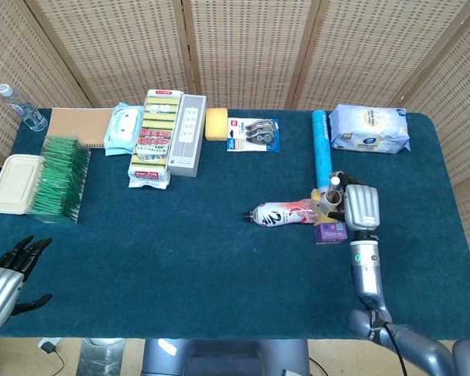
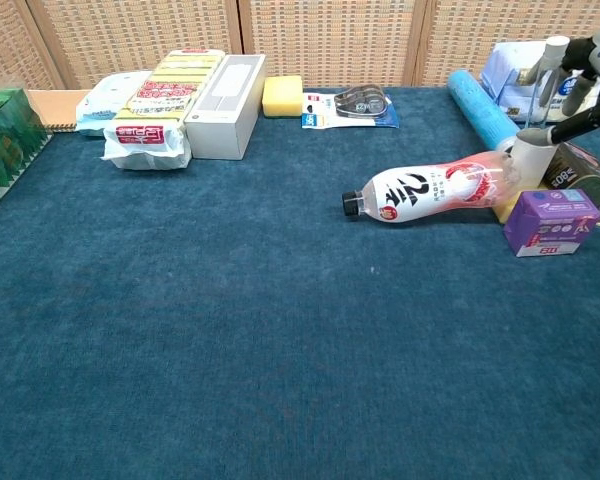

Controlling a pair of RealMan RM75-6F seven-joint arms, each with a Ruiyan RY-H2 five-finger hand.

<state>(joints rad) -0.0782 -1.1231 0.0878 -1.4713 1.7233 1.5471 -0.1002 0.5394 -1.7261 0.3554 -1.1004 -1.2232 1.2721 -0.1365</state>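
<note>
My right hand hovers at the right of the table, over a cluster of small things, its fingers spread and holding nothing. Under the fingertips stands a white roll, which leans against the base of a lying clear bottle with a red and white label. A purple box sits just in front of the roll. A dark can is partly hidden behind the box. My left hand hovers at the table's near left corner, fingers apart and empty.
A blue tube and a wipes pack lie behind the right hand. Along the back are a tape dispenser card, a yellow sponge, a white box, sponge packs and a green stack.
</note>
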